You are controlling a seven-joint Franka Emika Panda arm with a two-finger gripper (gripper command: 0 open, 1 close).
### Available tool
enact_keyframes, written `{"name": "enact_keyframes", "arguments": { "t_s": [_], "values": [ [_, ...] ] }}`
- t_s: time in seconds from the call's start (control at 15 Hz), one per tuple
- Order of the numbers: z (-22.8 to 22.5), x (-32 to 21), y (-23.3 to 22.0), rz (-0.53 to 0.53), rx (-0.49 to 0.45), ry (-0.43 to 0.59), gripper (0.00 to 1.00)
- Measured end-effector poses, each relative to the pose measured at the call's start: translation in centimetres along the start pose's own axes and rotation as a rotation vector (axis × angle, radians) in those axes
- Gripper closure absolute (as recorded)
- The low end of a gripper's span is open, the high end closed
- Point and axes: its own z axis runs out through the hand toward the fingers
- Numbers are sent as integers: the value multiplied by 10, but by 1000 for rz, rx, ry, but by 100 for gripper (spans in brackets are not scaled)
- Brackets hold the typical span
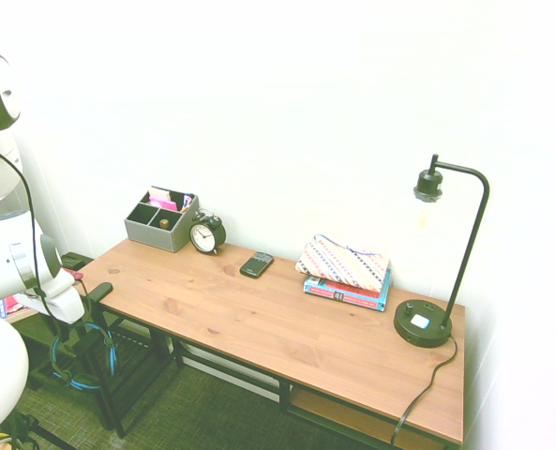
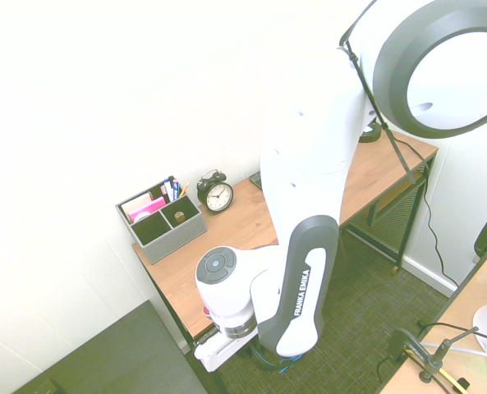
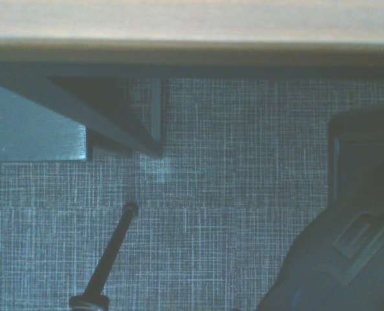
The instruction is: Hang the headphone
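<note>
The headphone (image 1: 112,356) hangs off the left end of the wooden desk (image 1: 259,323). Its blue band loops down below the desktop, and part of it is hidden behind my arm. A short black hook (image 1: 99,291) sticks out from that desk end just above it; whether the band rests on it does not show. My gripper (image 1: 71,323) is right beside the band, about level with the desk's edge, with its fingertips hidden. In the wrist view a dark ear cup (image 3: 347,259) rises from the lower right, and a thin black rod (image 3: 114,249) stands over carpet under the desk edge. A blue sliver (image 2: 280,367) shows beneath my arm.
On the desk stand a grey organizer (image 1: 160,222), a black alarm clock (image 1: 205,234), a phone (image 1: 256,264), a patterned pouch on books (image 1: 346,272) and a black lamp (image 1: 426,323). The desk's black frame and lower shelf (image 1: 137,361) are close behind the headphone.
</note>
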Motion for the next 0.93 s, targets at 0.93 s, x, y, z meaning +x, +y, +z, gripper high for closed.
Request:
{"name": "enact_keyframes", "arguments": {
  "t_s": [0.93],
  "values": [
    [-184, 69, 93, -297, 78, -36, 0]
  ]
}}
